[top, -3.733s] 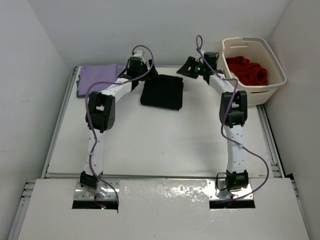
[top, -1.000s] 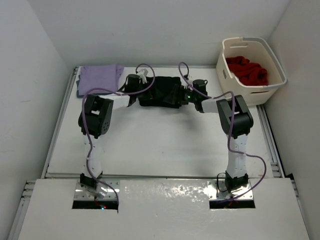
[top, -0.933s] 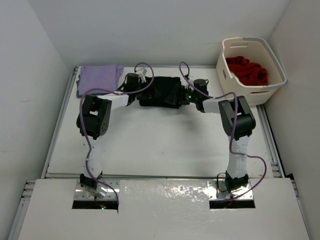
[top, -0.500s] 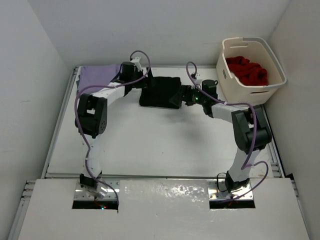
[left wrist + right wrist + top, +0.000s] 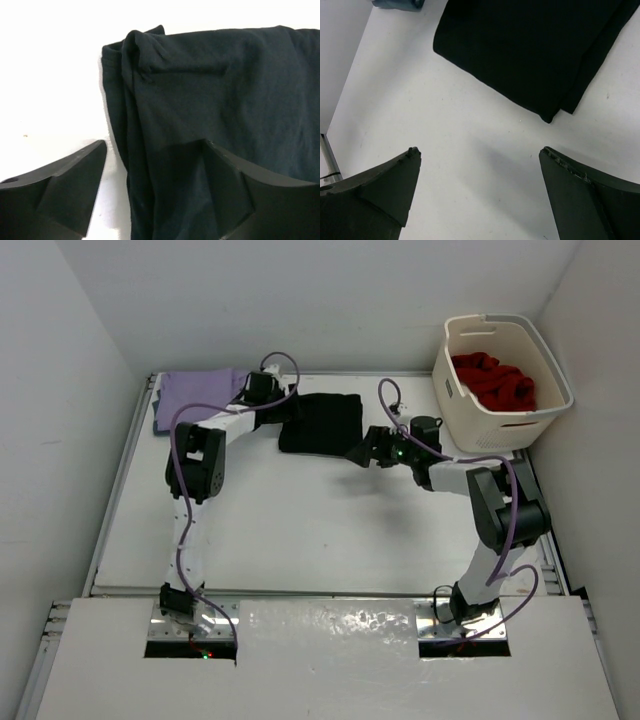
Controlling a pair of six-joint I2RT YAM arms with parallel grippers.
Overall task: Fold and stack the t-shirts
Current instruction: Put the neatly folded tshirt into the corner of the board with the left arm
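Shirt (image 5: 322,422) black, folded flat; long axis roughly left-right, slightly tilted.

Black t-shirt (image 5: 225,90) — soft matt cloth; table (image 5: 300,530) — smooth white.

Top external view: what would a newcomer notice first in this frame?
A folded black t-shirt lies at the far middle of the table, the left pincer straddling its left edge and the right pincer open above bare table beside its near right corner. A red t-shirt heaped in the cream basket at far right stands out; a lavender t-shirt lies folded at far left.
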